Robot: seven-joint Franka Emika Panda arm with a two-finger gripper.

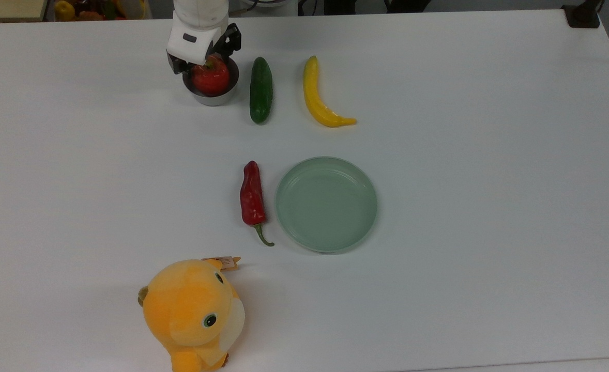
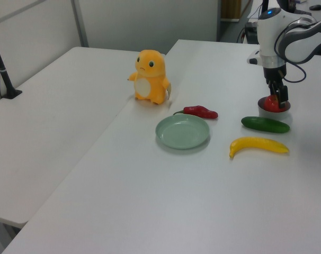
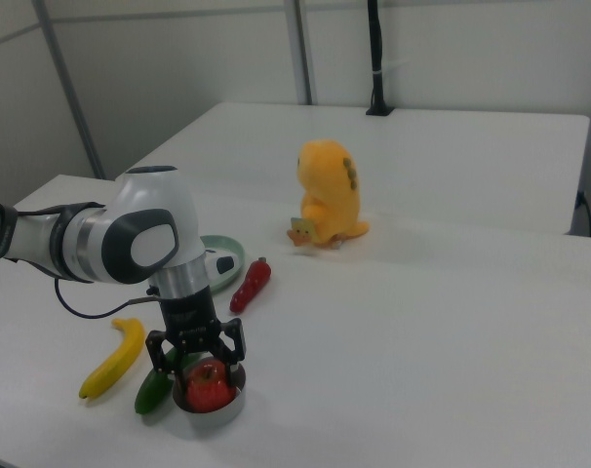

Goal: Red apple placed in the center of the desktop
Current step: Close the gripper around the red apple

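Observation:
The red apple sits in a small metal bowl at the far left of the desktop in the top view. My gripper points straight down onto the apple, one finger on each side, and is just starting to close. The apple still rests in the bowl, and the white hand hides its upper part in the top view.
To the right of the bowl in the top view lie a green cucumber and a yellow banana. Near the table's middle sit a red chili pepper and a pale green plate. An orange plush toy stands at the near edge.

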